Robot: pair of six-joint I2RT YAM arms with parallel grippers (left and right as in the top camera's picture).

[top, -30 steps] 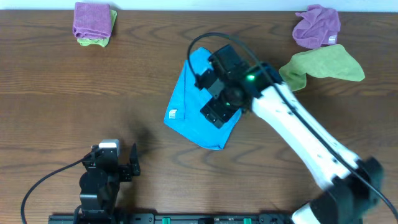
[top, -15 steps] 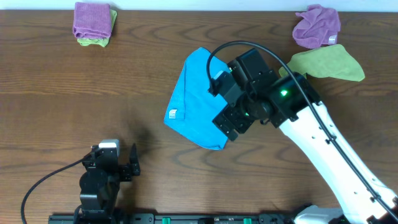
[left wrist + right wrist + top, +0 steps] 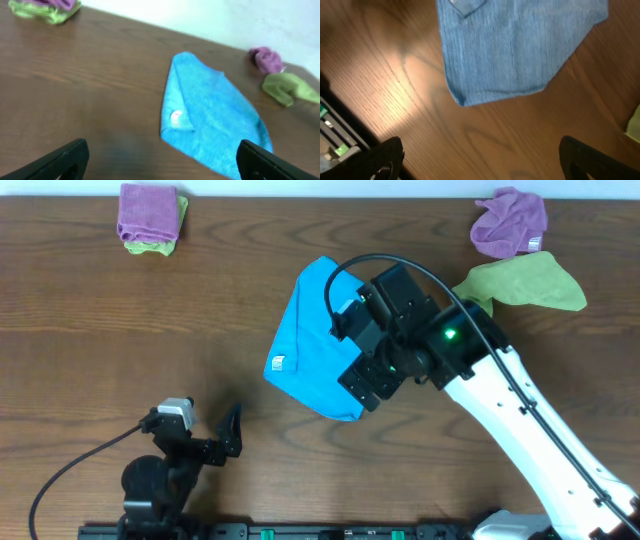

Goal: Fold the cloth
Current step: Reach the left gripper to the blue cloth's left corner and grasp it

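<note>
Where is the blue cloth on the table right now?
Overhead, the blue cloth lies near the middle of the table, its right edge under the right arm, with the lime-green cloth farther right.

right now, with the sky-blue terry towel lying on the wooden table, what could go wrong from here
1. The open right gripper hangs over the near corner of the sky-blue terry towel; a low move could snag the top layer and undo the fold.
2. The towel's edges look skewed, so another fold may compound that.
3. The crumpled lime-green cloth lies close beside the right arm, which could drag it.
</note>
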